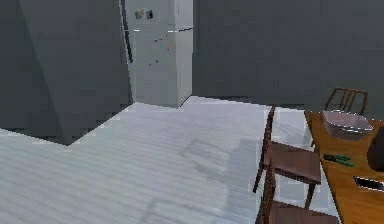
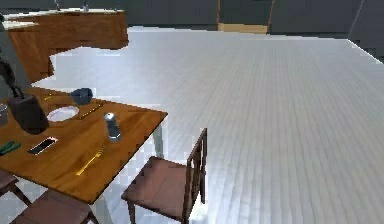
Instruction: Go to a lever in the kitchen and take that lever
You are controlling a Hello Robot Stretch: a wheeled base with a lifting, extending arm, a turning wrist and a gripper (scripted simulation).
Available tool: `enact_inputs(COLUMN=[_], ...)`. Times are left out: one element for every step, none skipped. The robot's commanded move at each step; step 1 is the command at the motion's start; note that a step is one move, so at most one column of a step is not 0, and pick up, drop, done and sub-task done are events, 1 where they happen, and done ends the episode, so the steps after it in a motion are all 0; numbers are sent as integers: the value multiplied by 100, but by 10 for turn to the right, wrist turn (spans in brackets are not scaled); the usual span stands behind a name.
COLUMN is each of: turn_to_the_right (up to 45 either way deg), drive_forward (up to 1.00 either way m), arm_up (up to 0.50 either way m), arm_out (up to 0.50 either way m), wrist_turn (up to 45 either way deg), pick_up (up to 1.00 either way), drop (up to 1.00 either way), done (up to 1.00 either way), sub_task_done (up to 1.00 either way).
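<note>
Forward view: white fridge [image 1: 158,55] stands ahead.
Wooden tabletop [image 1: 325,140] and chairs [image 1: 295,160] right of fridge; gripper state cannot be told.

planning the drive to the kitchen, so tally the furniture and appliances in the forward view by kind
wooden chairs: 3
wooden table: 1
white fridge: 1
total: 5

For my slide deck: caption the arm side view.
Cluttered brown wooden dining table, dark wooden chair beside it, pale plank floor beyond.
</note>
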Motion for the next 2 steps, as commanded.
enact_inputs(turn_to_the_right=[0,150], drive_forward=[90,0], arm_up=[0,0], arm_out=[0,0], wrist_turn=[0,0], pick_up=[0,0], drop=[0,0], done=[0,0], sub_task_done=[0,0])
